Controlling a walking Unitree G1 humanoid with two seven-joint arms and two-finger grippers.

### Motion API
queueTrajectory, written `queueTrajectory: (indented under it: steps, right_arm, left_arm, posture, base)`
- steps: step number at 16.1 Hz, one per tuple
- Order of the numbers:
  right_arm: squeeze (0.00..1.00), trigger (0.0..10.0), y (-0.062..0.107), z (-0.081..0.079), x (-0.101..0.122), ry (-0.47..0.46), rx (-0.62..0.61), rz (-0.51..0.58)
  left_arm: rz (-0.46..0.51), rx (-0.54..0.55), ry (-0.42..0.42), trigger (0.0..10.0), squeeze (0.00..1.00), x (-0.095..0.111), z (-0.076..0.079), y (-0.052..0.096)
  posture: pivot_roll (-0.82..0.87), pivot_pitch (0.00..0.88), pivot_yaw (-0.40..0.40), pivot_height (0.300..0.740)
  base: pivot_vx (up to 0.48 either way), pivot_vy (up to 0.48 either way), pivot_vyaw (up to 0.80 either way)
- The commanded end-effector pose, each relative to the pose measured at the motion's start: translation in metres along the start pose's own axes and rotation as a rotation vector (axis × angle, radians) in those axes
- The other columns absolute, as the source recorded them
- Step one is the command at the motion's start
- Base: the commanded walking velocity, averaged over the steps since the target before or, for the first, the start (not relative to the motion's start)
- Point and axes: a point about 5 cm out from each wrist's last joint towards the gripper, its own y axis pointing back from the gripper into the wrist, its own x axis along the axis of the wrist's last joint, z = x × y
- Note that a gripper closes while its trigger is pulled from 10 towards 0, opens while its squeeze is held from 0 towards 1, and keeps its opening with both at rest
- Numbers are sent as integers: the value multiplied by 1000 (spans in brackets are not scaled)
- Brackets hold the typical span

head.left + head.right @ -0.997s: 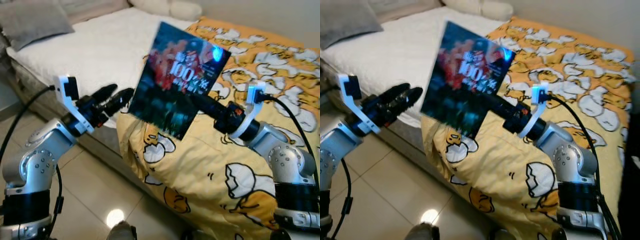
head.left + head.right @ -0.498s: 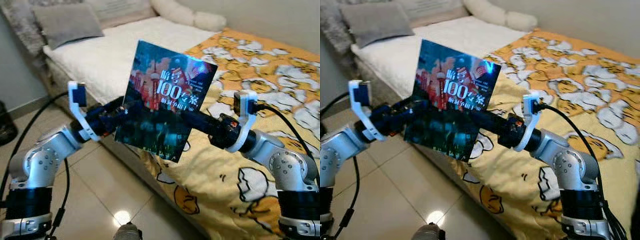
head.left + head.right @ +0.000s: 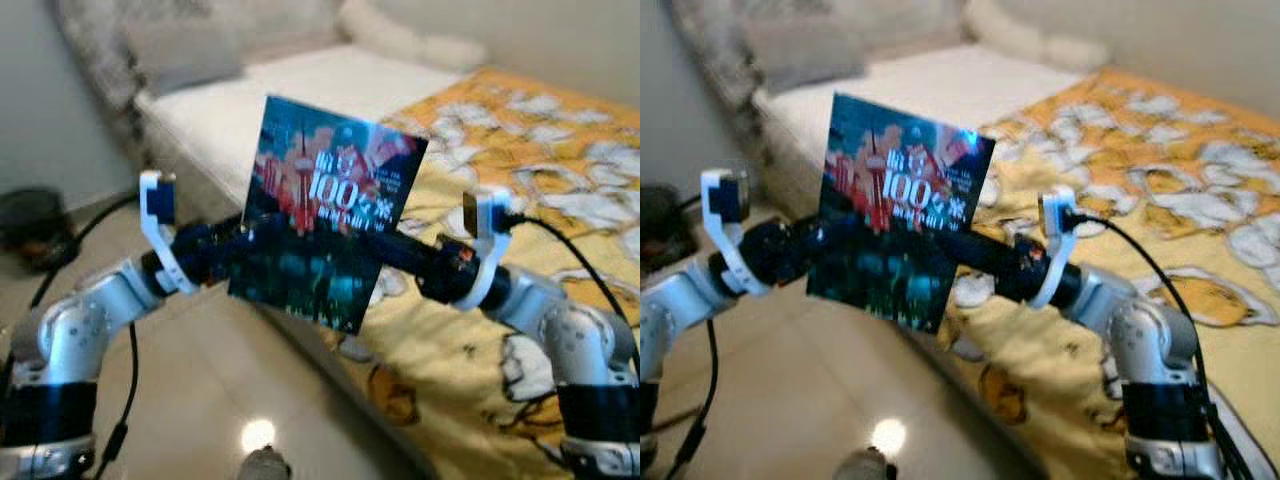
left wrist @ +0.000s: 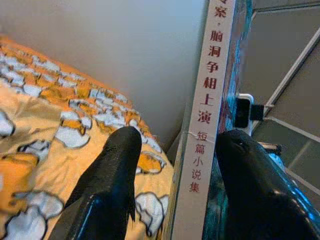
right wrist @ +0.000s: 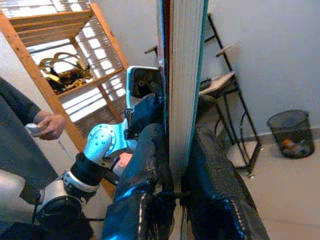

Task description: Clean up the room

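Since a second ago the camera has swung left, and the left gripper (image 3: 232, 248) has come in from beside the book (image 3: 325, 238) to its lower left edge. Behind lies the bed (image 3: 300, 90), its white sheet beside a yellow quilt (image 3: 520, 170) with egg-like cartoon prints. That glossy, flat rectangular paperback is held upright above the bed's near edge, cover toward the head camera. The right gripper (image 5: 172, 170) has its jaws clamped on the page edges; the left jaws straddle the spine (image 4: 207, 125), slightly apart.
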Motion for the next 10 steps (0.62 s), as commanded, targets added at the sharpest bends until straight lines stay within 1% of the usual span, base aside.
queueTrajectory:
  steps: [1,6,10]
  right_arm:
    - [0,0,-3,-8,7,33,52,15]
    - [0,0,1,-9,1,23,47,4]
    - [0,0,0,-8,-1,23,43,5]
  left_arm:
    - [-18,-52,-18,0,0,3,7,-7]
    - [-12,-60,-8,0,0,6,11,-5]
    - [-14,-69,8,0,0,2,13,-6]
  posture:
    - [83,0,-8,740]
    - [86,0,3,740]
    - [84,0,7,740]
  base:
    - [0,0,0]
    - [0,0,0]
    - [0,0,0]
